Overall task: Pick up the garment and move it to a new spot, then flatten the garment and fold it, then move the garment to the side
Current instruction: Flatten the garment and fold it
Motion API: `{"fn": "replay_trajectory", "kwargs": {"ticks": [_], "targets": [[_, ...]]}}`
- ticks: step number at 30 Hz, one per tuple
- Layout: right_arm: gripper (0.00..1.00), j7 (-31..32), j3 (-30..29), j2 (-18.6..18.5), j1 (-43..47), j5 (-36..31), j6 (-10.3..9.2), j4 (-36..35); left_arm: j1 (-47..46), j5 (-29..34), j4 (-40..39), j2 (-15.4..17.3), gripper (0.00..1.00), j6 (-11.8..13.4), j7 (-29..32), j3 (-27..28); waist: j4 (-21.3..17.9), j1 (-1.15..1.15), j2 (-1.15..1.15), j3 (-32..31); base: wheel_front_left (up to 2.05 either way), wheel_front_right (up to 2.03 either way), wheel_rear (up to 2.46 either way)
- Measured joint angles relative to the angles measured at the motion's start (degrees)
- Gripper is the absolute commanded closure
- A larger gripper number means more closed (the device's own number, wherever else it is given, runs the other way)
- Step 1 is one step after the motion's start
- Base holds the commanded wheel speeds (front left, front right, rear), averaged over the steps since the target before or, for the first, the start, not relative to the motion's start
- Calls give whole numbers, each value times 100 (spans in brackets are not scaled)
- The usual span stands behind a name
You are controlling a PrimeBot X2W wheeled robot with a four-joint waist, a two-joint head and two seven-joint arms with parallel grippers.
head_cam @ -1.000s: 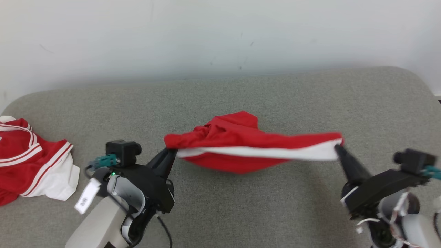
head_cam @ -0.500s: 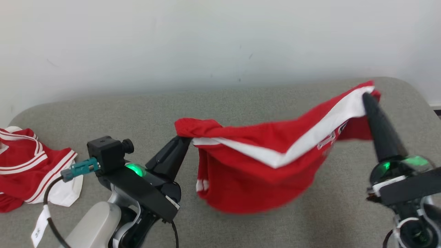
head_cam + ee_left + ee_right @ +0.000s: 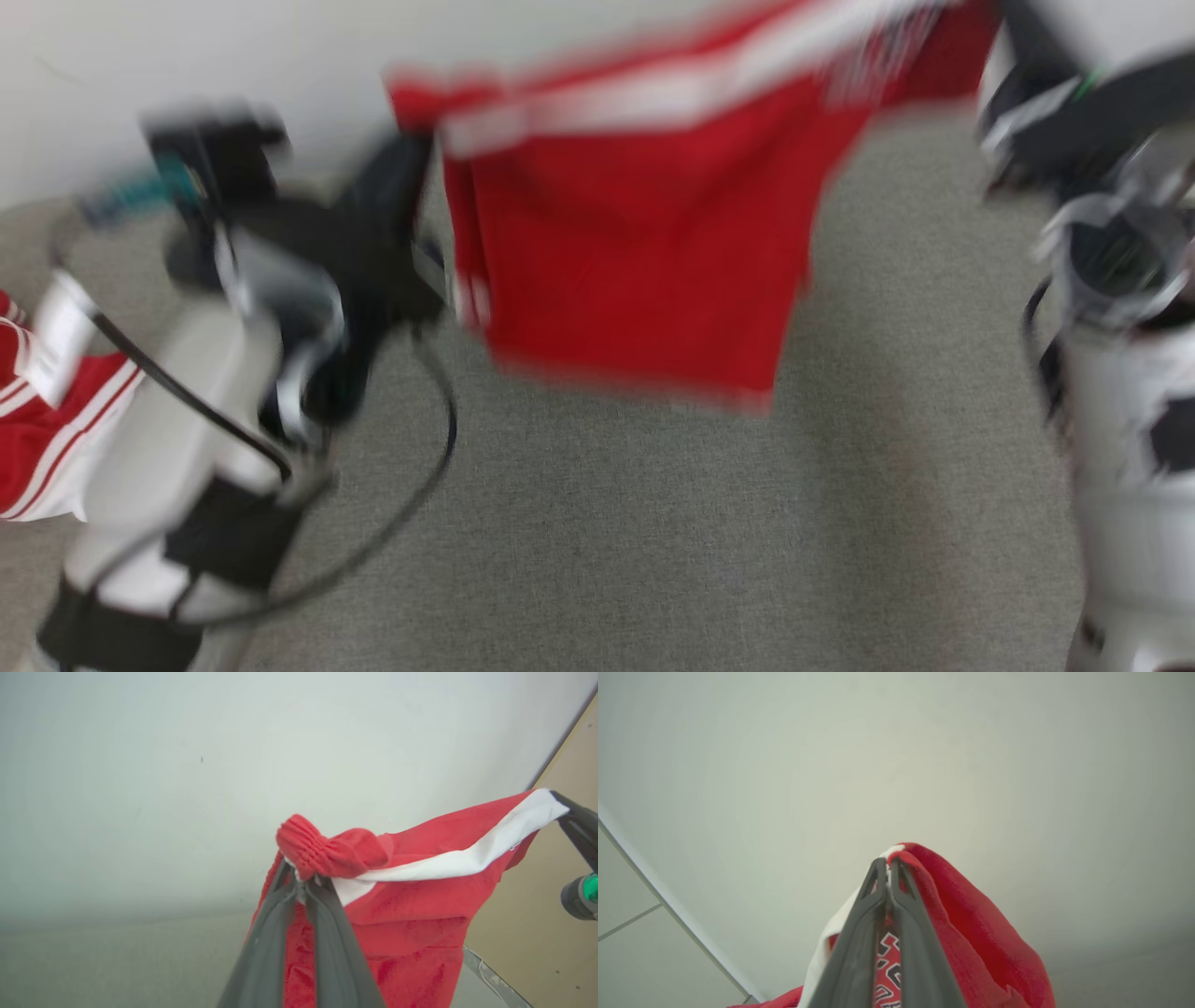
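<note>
The garment, red shorts with a white side stripe, hangs in the air above the grey padded surface, stretched between both grippers. My left gripper is shut on the bunched waistband at the left end, seen close in the left wrist view with the garment draping below. My right gripper is shut on the right end at the head view's top right; its tips pinch the red and white cloth. The head view is motion-blurred.
A second red and white garment lies crumpled at the left edge of the surface. A pale wall stands behind. Cables loop from my left forearm.
Both grippers have risen, lifting the garment off the surface so it hangs stretched between them. The right end went up first. The head view has also shifted.
</note>
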Motion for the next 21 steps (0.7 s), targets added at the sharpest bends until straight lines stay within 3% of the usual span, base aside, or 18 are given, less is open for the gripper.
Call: {"fn": "replay_trajectory", "kwargs": {"ticks": [3, 7, 10, 15, 21], "targets": [[100, -344, -256, -75, -805, -2, 34, -88, -984, 189, -153, -291, 100, 22, -391, 219, -39, 0, 0, 154, 0, 0, 0], [100, -382, -248, -231, -854, 29, 140, -21, -1291, 207, -325, -446, 100, -99, -559, 244, -51, -1, 0, 272, 0, 0, 0], [100, -175, 11, -303, -275, -3, 231, 148, -939, 193, -154, -338, 100, -216, -479, 22, -44, -1, 0, 367, 0, 0, 0], [100, 252, 549, -164, 1578, -70, 231, 771, 419, 191, 766, -12, 100, -376, -141, -612, -37, -1, 0, 608, 0, 0, 0], [100, 289, 727, -37, 1582, -70, 180, 1024, 733, 233, 1508, 121, 100, -363, -49, -661, -137, -1, 0, 941, 0, 0, 0]]}}
